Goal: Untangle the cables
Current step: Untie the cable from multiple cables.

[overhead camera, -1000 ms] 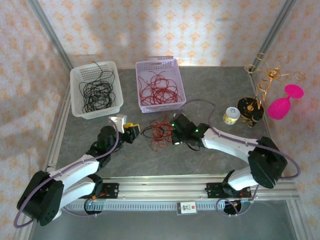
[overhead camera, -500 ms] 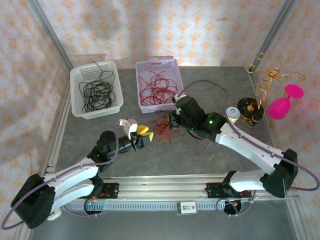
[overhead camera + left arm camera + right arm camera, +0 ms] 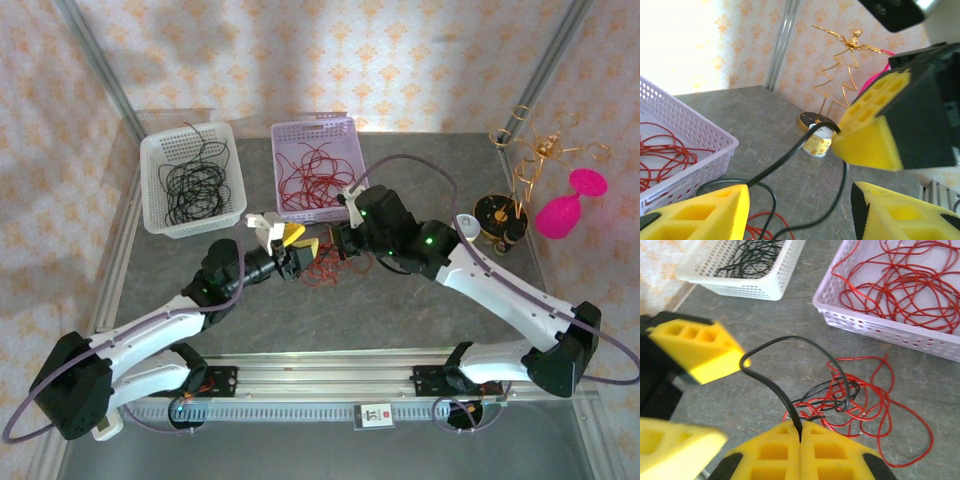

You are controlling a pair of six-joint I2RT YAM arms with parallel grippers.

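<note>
Advancing left claw (image 3: 302,241) reaches black cable (image 3: 790,338).

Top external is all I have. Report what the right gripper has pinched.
Observer: In the right wrist view, the right gripper is shut on the black cable, right at its pad tips.
Operator: Now the left gripper. Report its jaws.
Observer: In the left wrist view, the left gripper is open. The black cable runs through the gap, unclamped.
Operator: Say where that cable goes.
Observer: It loops back into the loose red cables and is tangled with them.
</note>
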